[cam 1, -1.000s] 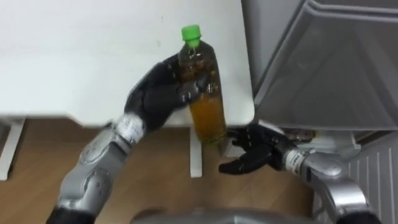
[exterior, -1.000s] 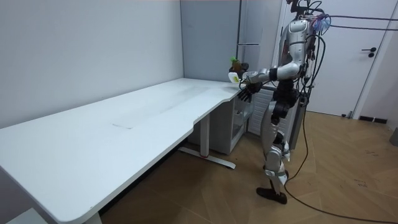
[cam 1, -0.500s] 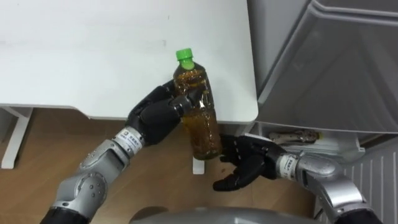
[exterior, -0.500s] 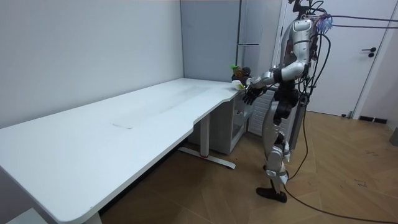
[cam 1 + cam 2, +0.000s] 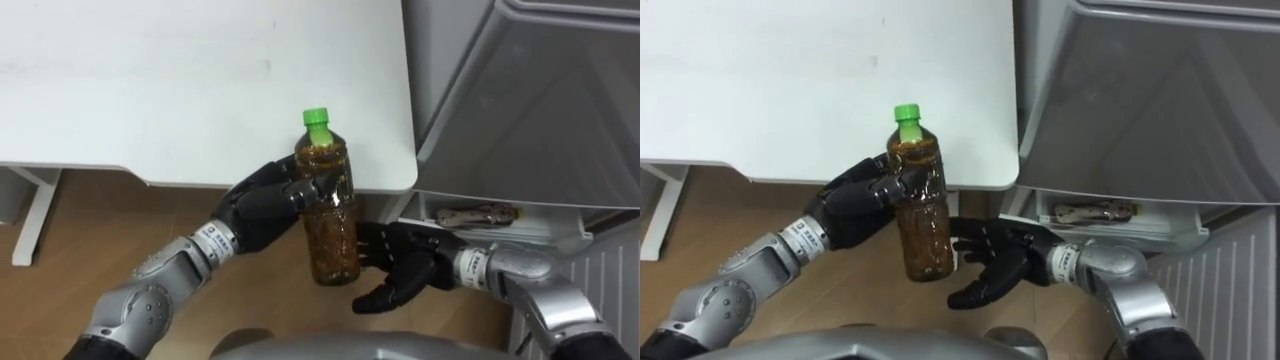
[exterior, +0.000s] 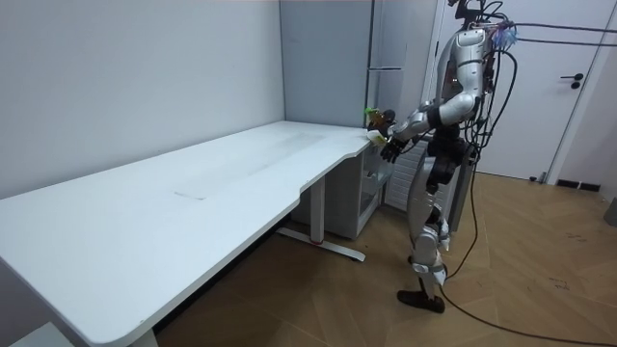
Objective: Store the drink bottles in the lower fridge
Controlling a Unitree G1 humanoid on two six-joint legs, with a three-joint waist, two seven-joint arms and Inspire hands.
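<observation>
The left hand (image 5: 258,210) is holding the green-capped bottle (image 5: 332,225), fingers curled round its middle, just off the table's (image 5: 200,90) near right corner, the right hand (image 5: 402,270) is hovering open-fingered beside its base, and carrying it low into the fridge (image 5: 525,120) is probably coming next.

**Tight squeeze at the desk corner**

The white desk (image 5: 200,100) ends just beside the grey fridge (image 5: 540,110), with little room between them. Below the desk edge the wooden floor (image 5: 90,250) lies open. The bottle (image 5: 330,215), gripped by the left hand (image 5: 262,205), stands just beside the spread right hand (image 5: 405,268).
</observation>
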